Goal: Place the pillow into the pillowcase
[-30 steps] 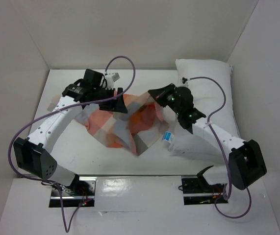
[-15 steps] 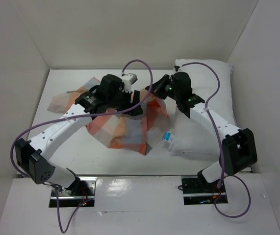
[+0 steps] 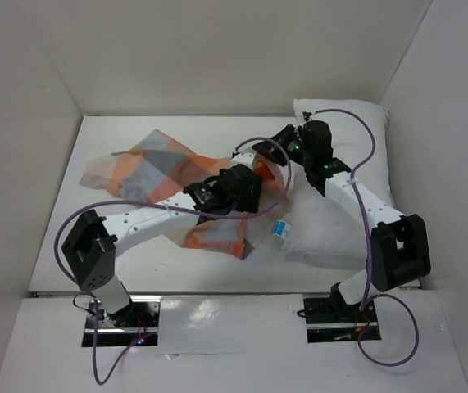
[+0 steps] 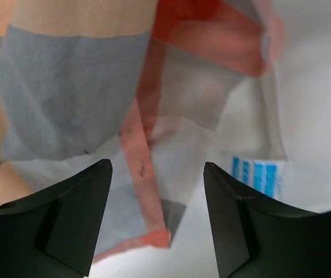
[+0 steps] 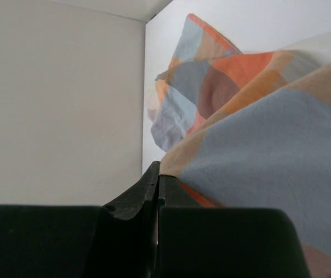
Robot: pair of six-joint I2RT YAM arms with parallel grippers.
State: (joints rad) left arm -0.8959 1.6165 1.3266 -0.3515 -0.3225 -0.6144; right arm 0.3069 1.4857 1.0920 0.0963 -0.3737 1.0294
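The white pillow (image 3: 356, 147) lies along the right wall, its blue-and-white label (image 3: 280, 229) at the near left corner. The checked pillowcase (image 3: 160, 164) is spread over the table from the left to the pillow's edge. My right gripper (image 3: 283, 141) is shut on the pillowcase's edge beside the pillow's far corner; in the right wrist view the jaws (image 5: 158, 180) pinch the cloth (image 5: 258, 156). My left gripper (image 3: 254, 201) hovers open over the cloth's near right part. In the left wrist view its fingers (image 4: 78, 214) straddle a cloth corner (image 4: 148, 231), with the label (image 4: 258, 176) just right.
White walls close in the table on the left, back and right. Purple cables loop over both arms. The left arm's long white link (image 3: 147, 219) lies across the cloth. Bare table (image 3: 160, 262) shows along the near edge.
The left arm has swung right across the pillowcase towards the pillow's near corner. The right gripper has barely moved with the cloth edge, and the cloth now lies spread further left.
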